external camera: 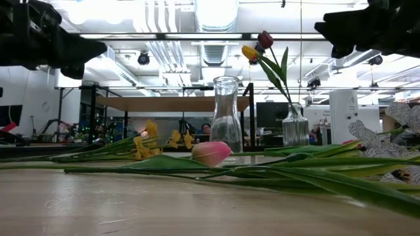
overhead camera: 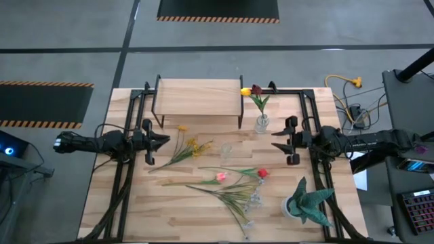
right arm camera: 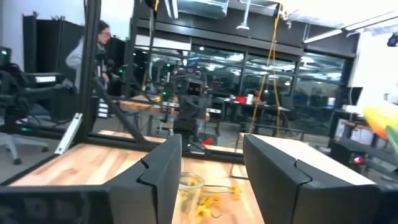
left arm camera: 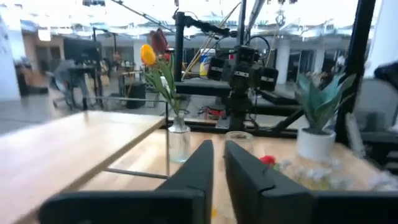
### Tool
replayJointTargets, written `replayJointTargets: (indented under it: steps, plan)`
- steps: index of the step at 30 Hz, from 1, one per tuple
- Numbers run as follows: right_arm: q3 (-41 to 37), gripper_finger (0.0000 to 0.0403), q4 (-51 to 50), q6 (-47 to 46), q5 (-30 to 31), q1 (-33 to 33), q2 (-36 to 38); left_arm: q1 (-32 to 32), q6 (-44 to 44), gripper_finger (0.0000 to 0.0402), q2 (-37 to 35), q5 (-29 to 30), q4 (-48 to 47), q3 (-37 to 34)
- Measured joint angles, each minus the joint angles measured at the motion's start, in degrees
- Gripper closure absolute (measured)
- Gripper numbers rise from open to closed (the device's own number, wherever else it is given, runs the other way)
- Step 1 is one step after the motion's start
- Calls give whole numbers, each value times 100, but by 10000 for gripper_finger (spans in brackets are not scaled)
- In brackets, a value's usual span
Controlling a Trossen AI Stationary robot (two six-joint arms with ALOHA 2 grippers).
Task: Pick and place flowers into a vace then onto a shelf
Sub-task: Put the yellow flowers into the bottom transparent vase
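Observation:
A glass vase stands on the table in front of the shelf's right end and holds a yellow and a maroon flower. A second, empty glass vase stands at mid-table. Loose flowers lie flat on the tabletop: yellow ones, a pink one, a red one and white ones. The shelf stands at the far edge. My left gripper hangs shut at the left, above the table. My right gripper hangs open at the right, just near-right of the filled vase, with nothing between its fingers.
A teal potted plant stands at the near right corner. Black frame rails run along both table sides. In the right wrist view a person shows in the room beyond the table. Bare wood lies at the near left.

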State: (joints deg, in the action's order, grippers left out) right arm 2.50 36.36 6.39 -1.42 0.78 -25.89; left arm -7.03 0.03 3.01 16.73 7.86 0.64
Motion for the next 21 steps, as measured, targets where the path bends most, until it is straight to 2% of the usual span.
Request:
replayJointTargets:
  steps: [6,9,16,21]
  plan:
    - [0,243,0,69,-5,4,0,-4,-1281,275,442,-13,-9,42]
    - [0,246,4,199,-1,4,0,-4,-1521,243,758,32,-16,308]
    - [0,248,-2,161,7,4,0,-4,-1381,231,1861,7,-86,1245]
    - [2,256,-482,30,5,45,-2,-4,-1253,231,2774,4,-1222,2148]
